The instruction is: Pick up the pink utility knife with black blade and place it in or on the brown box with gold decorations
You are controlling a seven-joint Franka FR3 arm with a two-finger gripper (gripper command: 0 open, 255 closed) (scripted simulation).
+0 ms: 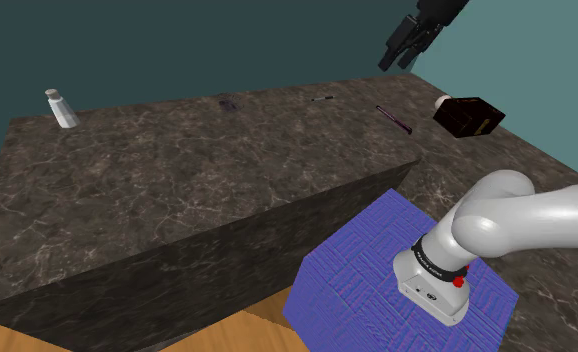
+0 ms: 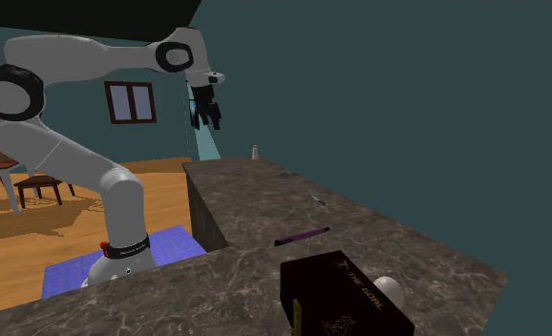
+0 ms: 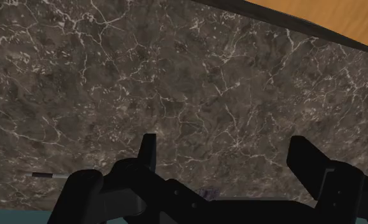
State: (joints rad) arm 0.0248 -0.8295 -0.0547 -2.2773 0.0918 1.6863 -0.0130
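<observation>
Hand (image 1: 395, 58) hovers open above counter (image 1: 177, 180); utility knife (image 1: 394, 119) lies well apart.

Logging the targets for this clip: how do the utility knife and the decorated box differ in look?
The utility knife is slim, long and purplish pink; the box is bulky and dark brown with gold markings. The knife lies flat and low; the box stands much taller. Both rest on the marble counter, apart from each other.
</observation>
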